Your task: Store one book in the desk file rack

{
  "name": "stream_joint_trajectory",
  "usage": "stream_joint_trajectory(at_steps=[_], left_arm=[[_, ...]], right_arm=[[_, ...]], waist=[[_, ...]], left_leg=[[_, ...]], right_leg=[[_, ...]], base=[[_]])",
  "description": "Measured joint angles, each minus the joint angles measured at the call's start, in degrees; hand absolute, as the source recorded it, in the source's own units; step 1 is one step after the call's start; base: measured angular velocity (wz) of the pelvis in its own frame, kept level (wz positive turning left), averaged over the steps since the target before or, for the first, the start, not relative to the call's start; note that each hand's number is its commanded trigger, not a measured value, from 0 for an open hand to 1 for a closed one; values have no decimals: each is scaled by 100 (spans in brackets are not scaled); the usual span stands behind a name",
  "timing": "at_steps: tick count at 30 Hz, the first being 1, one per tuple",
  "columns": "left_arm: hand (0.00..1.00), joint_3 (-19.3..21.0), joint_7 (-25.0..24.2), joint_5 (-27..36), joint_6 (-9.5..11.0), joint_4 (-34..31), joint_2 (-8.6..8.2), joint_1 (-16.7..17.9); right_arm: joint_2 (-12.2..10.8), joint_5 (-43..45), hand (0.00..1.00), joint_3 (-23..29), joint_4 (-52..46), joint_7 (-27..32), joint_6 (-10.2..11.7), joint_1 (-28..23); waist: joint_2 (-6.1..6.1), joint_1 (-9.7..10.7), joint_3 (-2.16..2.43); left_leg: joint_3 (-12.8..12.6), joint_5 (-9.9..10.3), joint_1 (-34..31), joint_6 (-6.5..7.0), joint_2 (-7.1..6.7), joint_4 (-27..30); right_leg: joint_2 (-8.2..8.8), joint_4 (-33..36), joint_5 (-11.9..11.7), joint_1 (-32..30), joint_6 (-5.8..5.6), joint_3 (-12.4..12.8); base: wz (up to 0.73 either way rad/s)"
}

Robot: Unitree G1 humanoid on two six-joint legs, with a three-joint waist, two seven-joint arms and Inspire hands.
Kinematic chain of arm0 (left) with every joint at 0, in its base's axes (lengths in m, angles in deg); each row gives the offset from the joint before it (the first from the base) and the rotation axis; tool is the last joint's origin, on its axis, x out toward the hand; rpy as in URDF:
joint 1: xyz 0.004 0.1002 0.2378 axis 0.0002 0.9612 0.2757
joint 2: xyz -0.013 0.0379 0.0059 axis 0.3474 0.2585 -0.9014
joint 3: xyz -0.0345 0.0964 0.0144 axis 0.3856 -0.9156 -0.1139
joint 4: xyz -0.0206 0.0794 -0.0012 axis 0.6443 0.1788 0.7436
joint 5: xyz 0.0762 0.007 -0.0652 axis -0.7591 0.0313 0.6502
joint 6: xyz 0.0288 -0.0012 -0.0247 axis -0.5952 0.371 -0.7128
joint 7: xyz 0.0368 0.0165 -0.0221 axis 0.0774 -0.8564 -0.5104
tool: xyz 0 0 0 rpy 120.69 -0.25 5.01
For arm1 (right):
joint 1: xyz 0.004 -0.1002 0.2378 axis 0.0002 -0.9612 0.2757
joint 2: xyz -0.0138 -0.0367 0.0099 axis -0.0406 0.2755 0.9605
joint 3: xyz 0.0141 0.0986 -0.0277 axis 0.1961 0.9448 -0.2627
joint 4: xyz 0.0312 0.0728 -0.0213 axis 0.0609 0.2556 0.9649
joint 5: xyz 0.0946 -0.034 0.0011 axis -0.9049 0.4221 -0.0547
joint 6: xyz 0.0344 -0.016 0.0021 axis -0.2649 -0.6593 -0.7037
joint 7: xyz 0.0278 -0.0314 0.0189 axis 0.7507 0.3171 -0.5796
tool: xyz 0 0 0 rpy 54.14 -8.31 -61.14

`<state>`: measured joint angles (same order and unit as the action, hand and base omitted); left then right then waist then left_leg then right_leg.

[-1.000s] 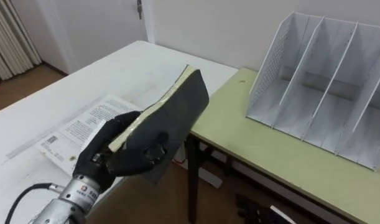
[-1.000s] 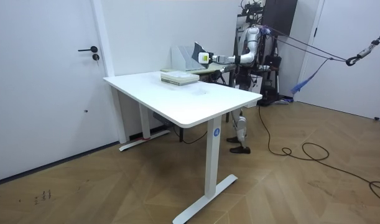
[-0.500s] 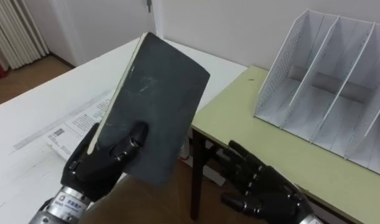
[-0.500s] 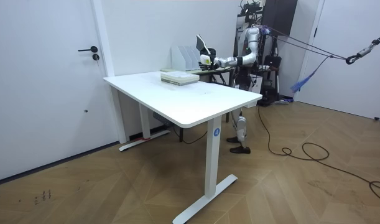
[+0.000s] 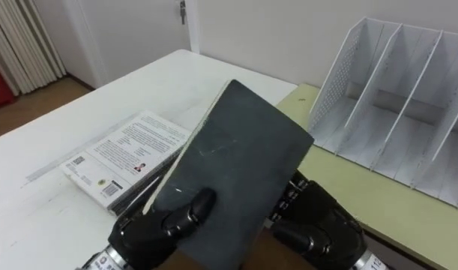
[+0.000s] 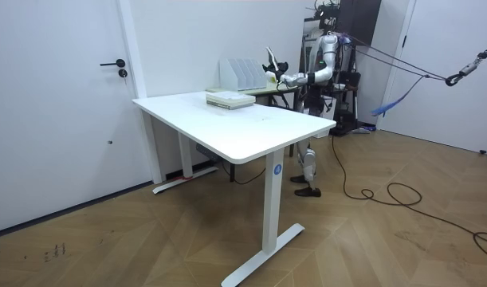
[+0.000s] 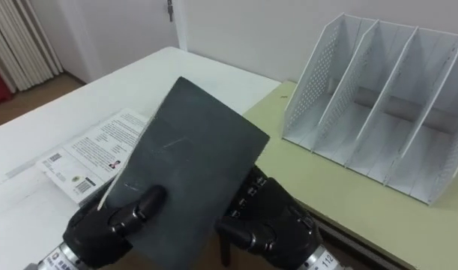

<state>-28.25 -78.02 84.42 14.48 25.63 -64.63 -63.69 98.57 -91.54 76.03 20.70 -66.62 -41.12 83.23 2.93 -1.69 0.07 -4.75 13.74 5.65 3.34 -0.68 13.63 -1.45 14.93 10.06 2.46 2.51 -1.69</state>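
Book [image 5: 236,157] tilted, clamped in left hand [image 5: 157,232]; right hand [image 5: 318,225] behind it, grip unclear; file rack [image 5: 339,82] beyond.

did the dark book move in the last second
Yes: toward the room view's right and up. The dark book overlapped the file rack's right end; now it is clear of it.
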Motion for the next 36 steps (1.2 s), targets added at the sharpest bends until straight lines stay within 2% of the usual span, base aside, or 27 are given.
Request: stream_joint_trajectory(at_steps=[6,8,15,17,27,29,31,36], left_arm=[[100,-97,-97,-8,-281,3,107,0],[100,-108,-181,-5,-365,4,197,-1],[100,-118,-354,111,-618,4,206,-26],[100,-140,-437,122,-707,32,209,-32],[100,-229,-696,79,-828,365,537,-80],[100,-220,-725,80,-830,377,689,-80],[100,-199,-813,77,-831,417,761,-80],[100,-184,-912,100,-883,716,838,-61]], right_arm=[[28,-417,0,-38,-174,16,-191,2],[40,-426,0,-58,-208,19,-242,2],[106,-557,0,-92,-505,115,-366,1],[199,-684,0,-170,-587,186,-366,2],[426,-734,0,-201,-610,226,-488,2],[462,-724,0,-193,-618,226,-488,2],[484,-717,0,-191,-623,224,-488,-1],[544,-722,0,-181,-623,226,-498,-8]], waist=[[46,-9,13],[46,-11,11],[55,-21,12],[54,-23,12],[62,-42,11],[63,-47,10],[73,-51,17],[91,-52,31]], left_leg=[[-54,0,-5,0,-1,0],[-102,4,-21,1,-10,4],[-136,9,-122,-11,-12,95],[-140,11,-163,-15,-10,113],[-209,20,-182,-28,-3,111],[-209,20,-185,-28,-3,97],[-217,20,-182,-28,-3,96],[-238,20,-159,-28,-3,112]], right_leg=[[11,112,37,-53,4,18],[27,210,101,-143,8,43],[28,399,156,-337,32,86],[28,430,161,-371,37,86],[17,459,193,-416,43,153],[15,465,193,-426,43,156],[12,472,193,-439,43,168],[12,481,193,-440,44,178]], base=[[-2],[-8],[-3],[0],[-3],[0],[0],[0]])
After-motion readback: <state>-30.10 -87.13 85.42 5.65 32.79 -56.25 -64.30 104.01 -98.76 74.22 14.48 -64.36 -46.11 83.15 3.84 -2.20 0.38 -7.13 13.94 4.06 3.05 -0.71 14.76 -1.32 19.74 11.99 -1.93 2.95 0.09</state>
